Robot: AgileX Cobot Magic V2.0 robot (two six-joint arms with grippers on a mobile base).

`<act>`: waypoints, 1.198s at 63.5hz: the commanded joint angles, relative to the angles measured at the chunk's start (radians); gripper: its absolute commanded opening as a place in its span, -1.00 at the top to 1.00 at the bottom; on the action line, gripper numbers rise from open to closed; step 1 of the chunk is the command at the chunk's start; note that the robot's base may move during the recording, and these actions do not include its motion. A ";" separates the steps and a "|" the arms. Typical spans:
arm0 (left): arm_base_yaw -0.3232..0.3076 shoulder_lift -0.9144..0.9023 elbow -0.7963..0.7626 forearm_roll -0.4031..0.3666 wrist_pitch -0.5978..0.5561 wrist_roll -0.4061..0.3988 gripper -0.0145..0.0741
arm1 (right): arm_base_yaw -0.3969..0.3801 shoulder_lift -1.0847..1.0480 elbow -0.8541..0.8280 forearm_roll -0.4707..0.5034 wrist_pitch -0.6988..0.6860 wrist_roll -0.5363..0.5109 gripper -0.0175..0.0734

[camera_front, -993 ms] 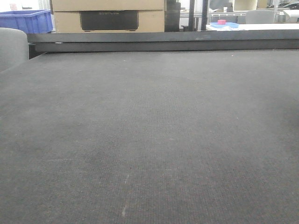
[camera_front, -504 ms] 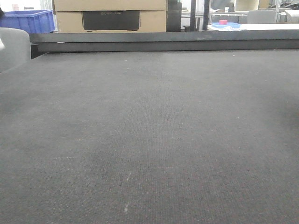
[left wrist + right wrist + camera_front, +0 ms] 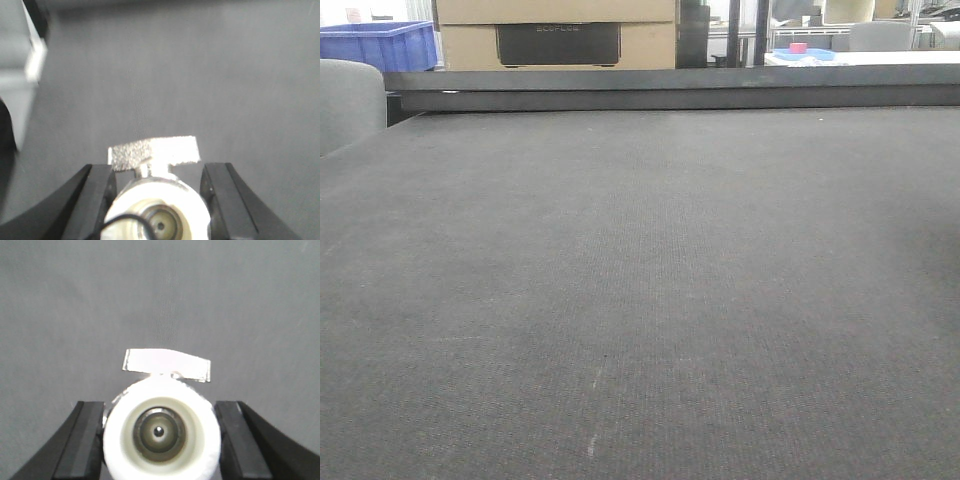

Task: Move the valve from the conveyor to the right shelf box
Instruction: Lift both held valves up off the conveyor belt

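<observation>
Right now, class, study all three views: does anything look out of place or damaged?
Nothing spilled or damaged. One oddity: the left hand grips one valve, the right hand a second valve, yet the front view's conveyor lies bare.

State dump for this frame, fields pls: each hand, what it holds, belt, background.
left hand: closed on left-hand valve, fingers at both sides
left-hand valve: pale round body, rough silvery handle
right hand: closed on right-hand valve
right-hand valve: white round body, smooth pale handle
lifted off belt: cannot tell
conveyor: dark grey woven belt, no parts seen in front view
rail: black, along far edge
background: blue bin, cardboard box
shelf box: in view
</observation>
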 commanded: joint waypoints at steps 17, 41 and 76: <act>-0.006 -0.117 -0.002 -0.008 -0.137 -0.005 0.92 | -0.002 -0.128 -0.047 -0.003 -0.127 -0.008 0.95; -0.006 -0.115 -0.002 -0.004 -0.141 -0.005 0.92 | -0.002 -0.133 -0.047 -0.003 -0.134 -0.008 0.95; -0.006 -0.115 -0.002 -0.004 -0.141 -0.005 0.92 | -0.002 -0.133 -0.047 -0.003 -0.134 -0.008 0.95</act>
